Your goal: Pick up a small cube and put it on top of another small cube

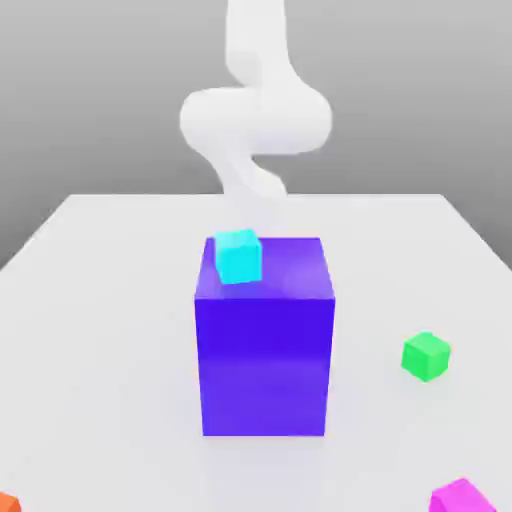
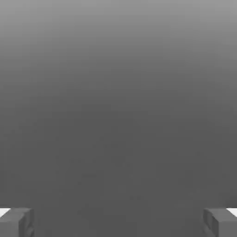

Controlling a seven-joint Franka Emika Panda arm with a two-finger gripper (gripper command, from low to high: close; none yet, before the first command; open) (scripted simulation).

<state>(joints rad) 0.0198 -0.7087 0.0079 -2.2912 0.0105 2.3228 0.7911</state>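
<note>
The fingers [image 2: 19,222] of the gripper [image 2: 118,223] stand wide apart, with nothing between them. The small magenta-pink cube [image 1: 462,497] lies on the table [image 1: 120,330] at the exterior view's bottom right corner, partly cut off by the edge. Beyond it on the table, nearer the big block, is the small green cube [image 1: 426,357]. The big blue-purple block [image 1: 265,365] stands near the middle, the small cyan cube [image 1: 239,257] in front of or on its top; I cannot tell which. An orange thing [image 1: 8,503] shows at the bottom left corner. The white arm [image 1: 257,120] rises behind the block.

Exterior view faces the arm (slightly from above).
</note>
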